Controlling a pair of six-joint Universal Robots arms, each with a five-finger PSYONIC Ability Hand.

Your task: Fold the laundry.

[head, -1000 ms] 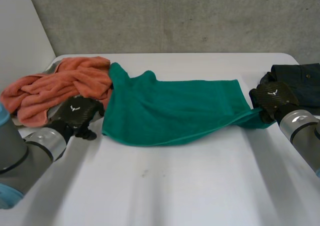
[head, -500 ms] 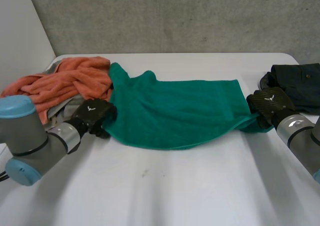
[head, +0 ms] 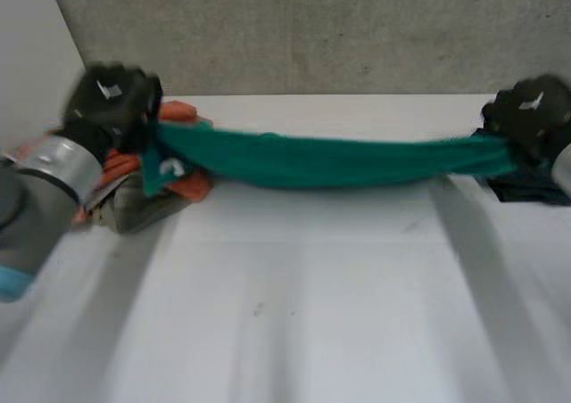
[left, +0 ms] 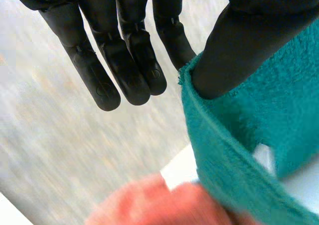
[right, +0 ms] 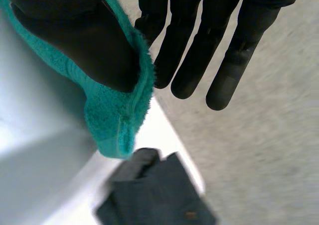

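Green towel (head: 330,158) is held up off the white table (head: 312,314), strung out in a tight band between the two hands along the far side. At one end it's pinched by the left hand (head: 111,100): in the left wrist view the thumb (left: 239,41) is pressed into the cloth just inside the hem, with the other fingers (left: 124,65) left straight beside it. Same deal at the other end, where a corner is clamped under the thumb (right: 75,36) of the right hand (head: 533,109), with a short tail of hem poking out below. An orange towel (head: 189,185) and a grey cloth (head: 134,214) are bunched under the left end, and a dark garment (right: 154,195) is lying under the right one.

Looks like the spread-out step: the towel gets stretched so it can be laid flat before any fold is made. So it's probably early days.

Tips for doing it well: both pinches need to be firm, since terry is heavy and only a little cloth is caught at each end. Tension should be even, so the band isn't twisted. The cloth is best brought down onto the bare near part of the table, well clear of the orange pile, or a hem could get snagged. Whether the same long edge is held at both ends can't be told, so that's worth checking first.
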